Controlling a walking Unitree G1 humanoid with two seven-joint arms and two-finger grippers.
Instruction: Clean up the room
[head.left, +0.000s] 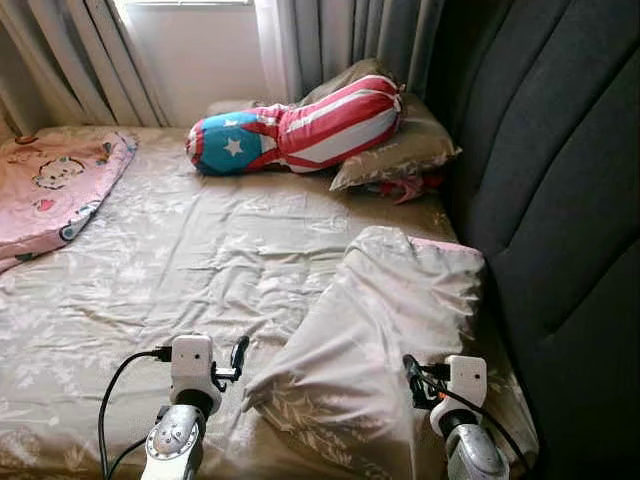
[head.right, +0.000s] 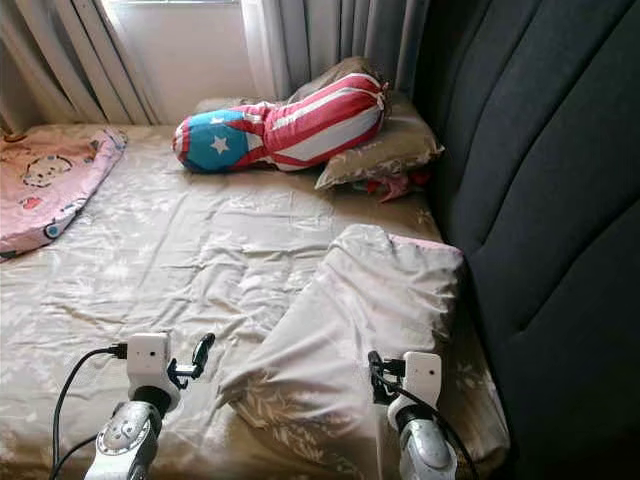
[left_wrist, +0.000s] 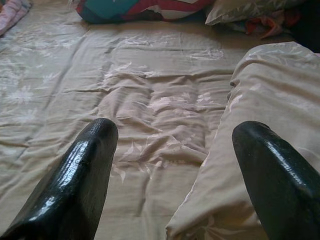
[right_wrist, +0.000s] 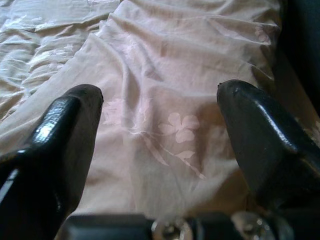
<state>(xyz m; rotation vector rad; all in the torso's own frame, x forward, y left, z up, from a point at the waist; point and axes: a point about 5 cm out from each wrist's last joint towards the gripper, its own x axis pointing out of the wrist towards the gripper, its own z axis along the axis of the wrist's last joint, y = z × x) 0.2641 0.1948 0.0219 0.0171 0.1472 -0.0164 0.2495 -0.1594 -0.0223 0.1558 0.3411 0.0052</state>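
A beige floral pillow (head.left: 380, 330) lies slanted on the bed's near right side, against the dark headboard (head.left: 560, 200). My right gripper (right_wrist: 160, 105) is open and hovers low over the pillow's near end, also seen as the right gripper (head.left: 412, 378). My left gripper (left_wrist: 175, 145) is open above the rumpled beige sheet (head.left: 200, 260), just beside the pillow's left edge; from the head it is the left gripper (head.left: 234, 360). A red, white and blue starred bolster (head.left: 300, 130) rests at the far end on another beige pillow (head.left: 400, 155).
A pink cartoon blanket (head.left: 50, 190) lies bunched at the far left of the bed. Something red and crumpled (head.left: 405, 187) pokes out under the far pillow. Grey curtains (head.left: 340, 40) and a bright window close off the far side.
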